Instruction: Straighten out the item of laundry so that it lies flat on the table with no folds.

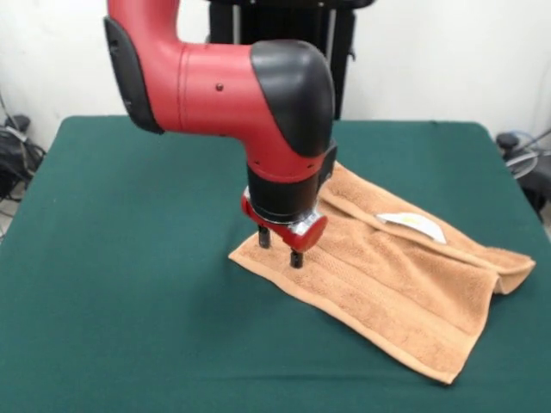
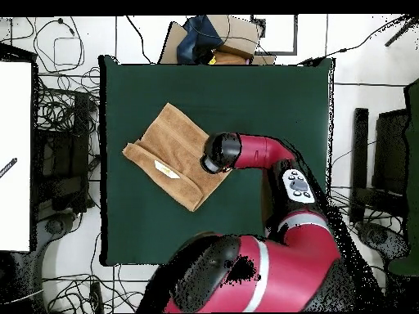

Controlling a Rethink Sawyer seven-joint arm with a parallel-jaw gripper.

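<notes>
Where the front view begins at its left, the dark green surface lies bare up to the towel's nearest corner. There the gripper hangs from the red and black arm, its two short black fingers pointing down and standing apart, with nothing between them: it is released. The fingertips sit at or just above the towel's left corner; contact cannot be made out. From that corner the orange-brown towel runs rightward and toward the camera as a long strip, with woven bands along its near edge. Its far long side is doubled over, a folded layer lying on top, and a small white label rests on that upper layer. At the right end the cloth bunches into a thick rolled fold.

The overhead view gives what the front one lacks: the whole surface, with the towel set diagonally left of its centre and inside every edge, though close to the left one. The label shows near the towel's left side. The arm reaches in from the right, and its black wrist covers the gripper and the towel's right corner, so the fingers show only from the front.
</notes>
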